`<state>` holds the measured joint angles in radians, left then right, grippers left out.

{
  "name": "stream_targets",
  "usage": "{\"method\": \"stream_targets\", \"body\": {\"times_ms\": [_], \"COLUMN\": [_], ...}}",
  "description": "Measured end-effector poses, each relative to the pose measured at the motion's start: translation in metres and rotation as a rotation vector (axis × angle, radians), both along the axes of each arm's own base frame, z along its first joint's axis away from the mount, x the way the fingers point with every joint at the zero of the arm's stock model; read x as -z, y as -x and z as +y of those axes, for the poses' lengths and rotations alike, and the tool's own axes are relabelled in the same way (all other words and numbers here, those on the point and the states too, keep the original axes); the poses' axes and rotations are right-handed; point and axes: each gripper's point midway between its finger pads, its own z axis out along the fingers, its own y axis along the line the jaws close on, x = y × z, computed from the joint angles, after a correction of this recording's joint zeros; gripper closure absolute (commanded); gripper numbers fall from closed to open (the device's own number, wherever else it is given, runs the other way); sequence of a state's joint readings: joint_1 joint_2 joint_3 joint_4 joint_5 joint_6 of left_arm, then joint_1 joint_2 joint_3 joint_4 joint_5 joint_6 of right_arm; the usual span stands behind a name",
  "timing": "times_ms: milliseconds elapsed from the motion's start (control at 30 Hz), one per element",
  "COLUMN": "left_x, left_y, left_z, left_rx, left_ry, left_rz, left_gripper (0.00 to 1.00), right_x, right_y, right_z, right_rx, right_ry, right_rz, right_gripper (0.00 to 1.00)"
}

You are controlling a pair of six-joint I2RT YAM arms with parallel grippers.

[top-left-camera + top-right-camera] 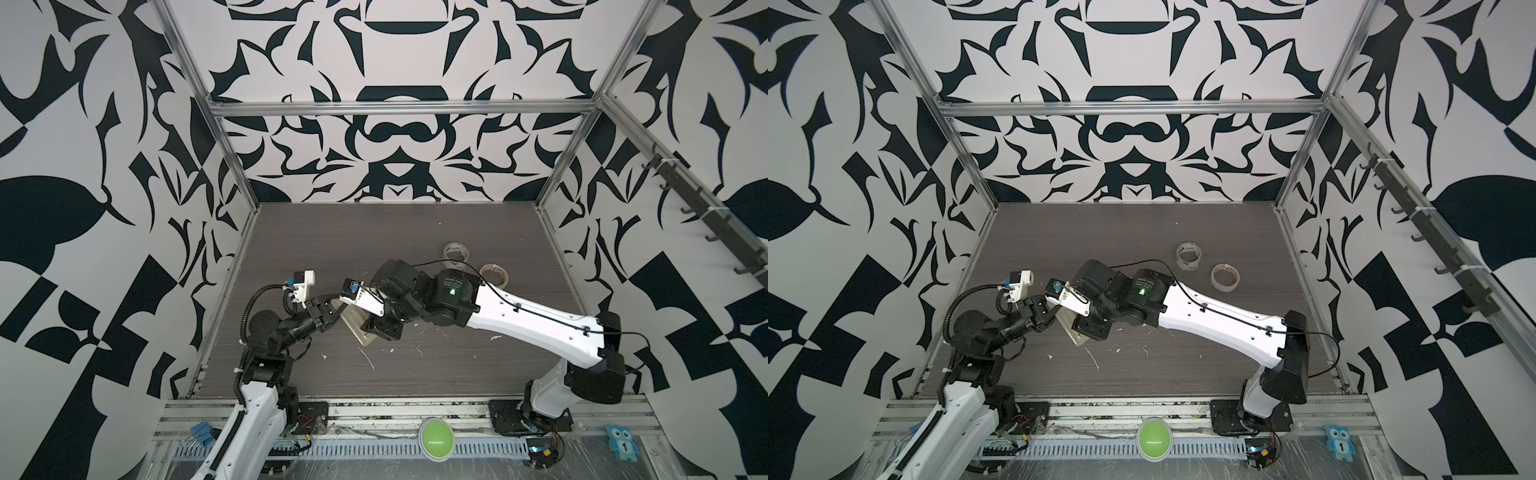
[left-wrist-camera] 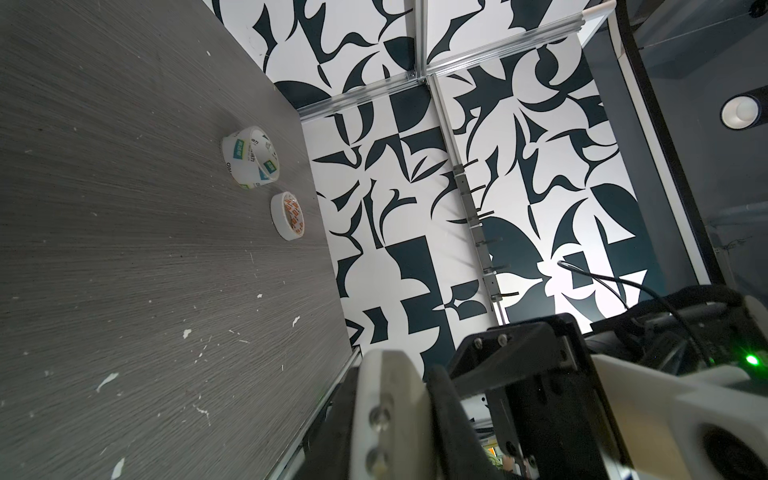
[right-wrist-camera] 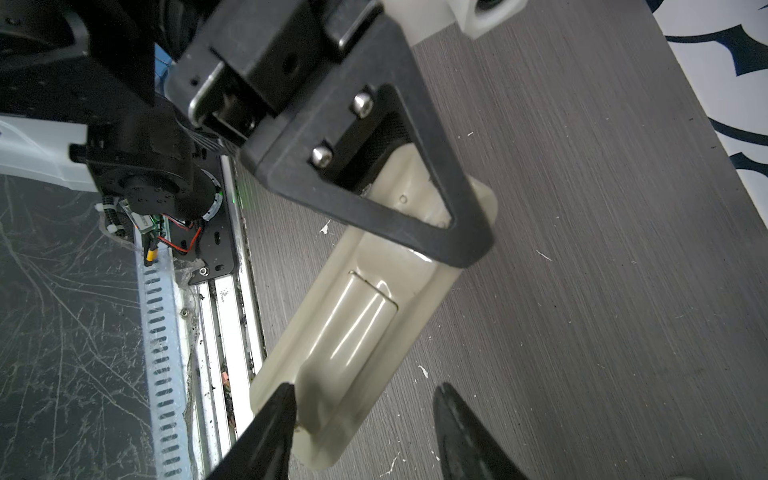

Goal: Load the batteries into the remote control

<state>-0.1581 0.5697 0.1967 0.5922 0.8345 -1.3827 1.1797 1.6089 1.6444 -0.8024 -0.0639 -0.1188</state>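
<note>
a: grey wood-grain table [image 3: 582, 249], flecked with white scraps, with black-and-white patterned walls round it. starting nearest, what was there?

b: a green button [image 1: 436, 438] on the near rail, no part of the task. further in, left of the middle, the remote control [image 3: 361, 316] lay slanted, pale back up, one end far-left and the other near-right.

a: and the batteries?

b: none showed in any view. the cover on the remote's back looked seated, its seam shut. so they were either already inside or not yet fetched, and i couldn't tell which. on that alone i'd call the progress unsettled.

a: the tools?

b: the left gripper [image 1: 338, 311] was pinched onto the remote's far end, one black finger lying across its back. whether the remote rested on the table or hung just off it, i couldn't say. the right gripper [image 3: 365, 388] hung over the near end with its jaws spread. one finger was at the remote's edge beside the cover and the other over bare table, gripping nothing.

a: beyond that?

b: a printed tape roll [image 2: 241, 158] and a smaller tape roll [image 2: 278, 218] lay far right, well apart from the remote.
</note>
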Motion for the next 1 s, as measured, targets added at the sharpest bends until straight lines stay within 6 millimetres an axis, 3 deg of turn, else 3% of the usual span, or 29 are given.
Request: {"method": "stream_targets", "body": {"times_ms": [1000], "left_x": [0.000], "left_y": [-0.001], "left_z": [0.000], "left_rx": [-0.006], "left_ry": [-0.004], "left_rz": [-0.012], "left_gripper": [1.00], "right_x": [0.012], "right_y": [-0.009], "right_z": [-0.001], "right_rx": [0.018], "right_ry": [0.031], "right_rz": [0.013], "right_gripper": [0.45]}}
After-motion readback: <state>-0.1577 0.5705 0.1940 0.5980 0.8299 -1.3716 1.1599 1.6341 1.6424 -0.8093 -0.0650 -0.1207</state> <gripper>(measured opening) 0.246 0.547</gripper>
